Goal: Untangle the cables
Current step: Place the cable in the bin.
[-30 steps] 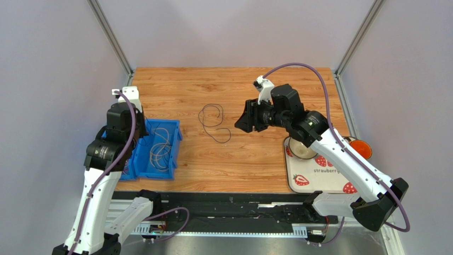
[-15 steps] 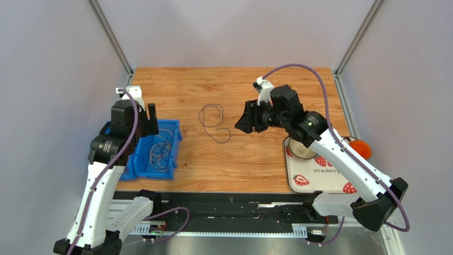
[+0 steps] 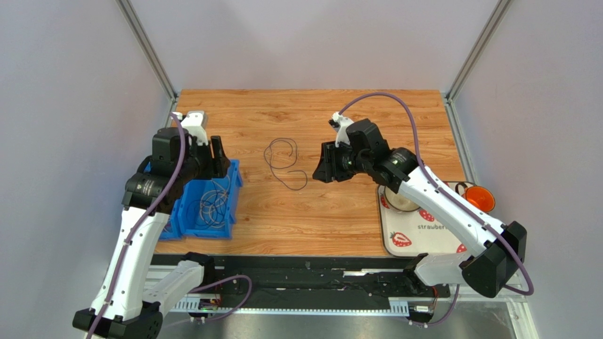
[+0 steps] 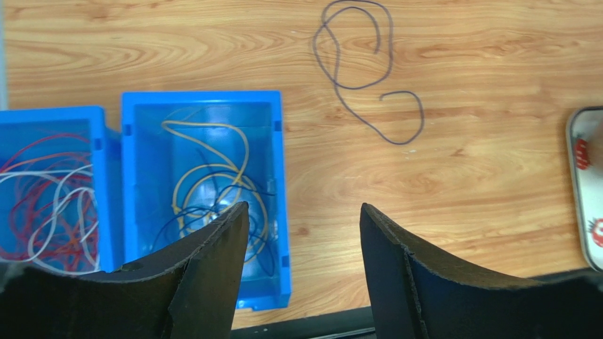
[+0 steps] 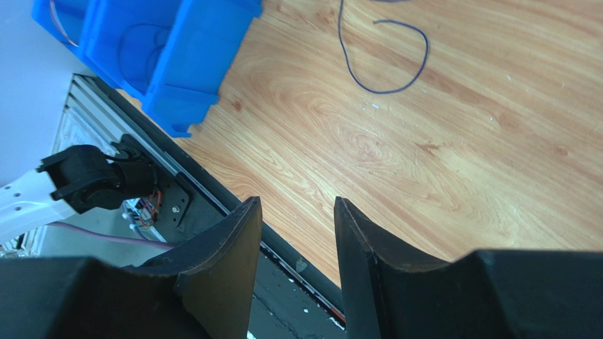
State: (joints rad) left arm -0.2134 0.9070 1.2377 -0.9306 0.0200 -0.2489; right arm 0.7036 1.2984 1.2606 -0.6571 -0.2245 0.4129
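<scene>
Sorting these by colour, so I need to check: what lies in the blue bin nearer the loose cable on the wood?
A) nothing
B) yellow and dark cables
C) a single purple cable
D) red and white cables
B: the left wrist view shows yellow and dark cables coiled in that bin, while the red and white cables lie in the other bin.

left: blue bins (image 3: pixel 205 230) | right: strawberry tray (image 3: pixel 427 244) | on it: orange cup (image 3: pixel 482 198)

Blue bins (image 4: pixel 202 99), yellow and red cables (image 4: pixel 53 205), strawberry-print tray (image 3: pixel 433 241).
</scene>
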